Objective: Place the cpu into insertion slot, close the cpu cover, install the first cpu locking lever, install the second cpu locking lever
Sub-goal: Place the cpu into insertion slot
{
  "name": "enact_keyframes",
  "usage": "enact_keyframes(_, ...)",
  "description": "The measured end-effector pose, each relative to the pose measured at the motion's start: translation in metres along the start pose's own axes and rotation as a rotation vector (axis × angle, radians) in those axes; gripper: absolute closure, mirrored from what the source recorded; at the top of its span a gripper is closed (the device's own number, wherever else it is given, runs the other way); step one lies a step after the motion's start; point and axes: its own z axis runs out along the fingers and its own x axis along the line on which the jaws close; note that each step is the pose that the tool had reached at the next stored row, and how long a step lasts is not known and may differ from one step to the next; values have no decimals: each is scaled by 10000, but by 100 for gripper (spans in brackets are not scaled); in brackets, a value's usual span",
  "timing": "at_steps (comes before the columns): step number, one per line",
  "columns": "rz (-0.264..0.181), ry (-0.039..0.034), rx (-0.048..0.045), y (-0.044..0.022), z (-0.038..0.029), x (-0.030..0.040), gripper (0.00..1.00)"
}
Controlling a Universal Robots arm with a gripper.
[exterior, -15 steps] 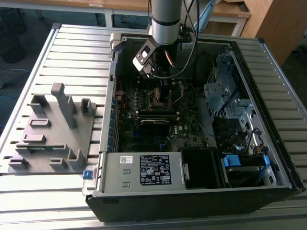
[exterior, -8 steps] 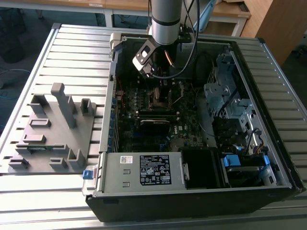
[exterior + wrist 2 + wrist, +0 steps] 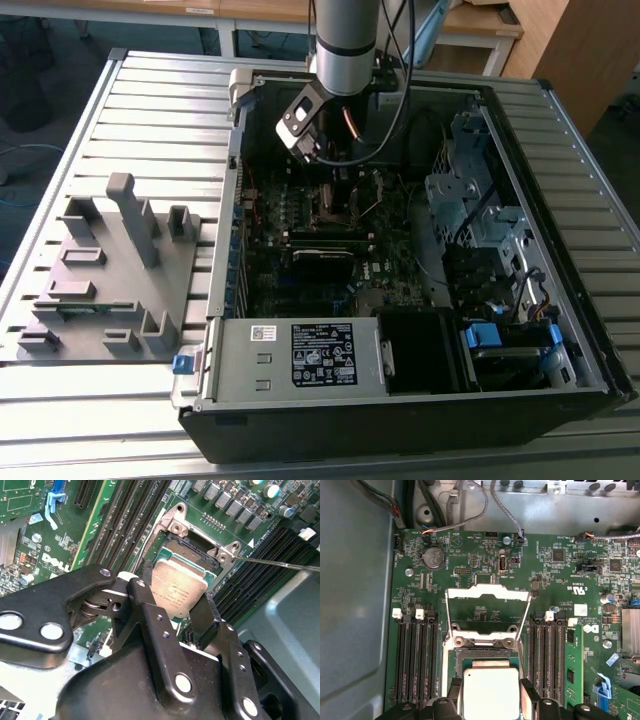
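While your gripper (image 3: pixel 491 706) clasps the cpu (image 3: pixel 491 690) over the insertion slot (image 3: pixel 485 656),
keep it level, corners matched; the cpu cover (image 3: pixel 487 594) stands raised.

The exterior view looks down from well off at the open computer case (image 3: pixel 400 400), the arm (image 3: pixel 345 45) at its twelve o'clock. Both wrist views sit close over the motherboard (image 3: pixel 555 580) (image 3: pixel 15 500), sharing the cpu (image 3: pixel 491 695) (image 3: pixel 177 590).
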Motion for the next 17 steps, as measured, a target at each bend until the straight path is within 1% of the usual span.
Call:
enact_keyframes(2, 74, -6, 2, 0, 1, 0, 46)
enact_keyframes(10, 74, -7, -1, -1, 23, 0, 46)
enact_keyframes(14, 60, 34, -9, -2, 31, 1, 46)
enact_keyframes(17, 54, 39, -8, -2, 32, 1, 46)
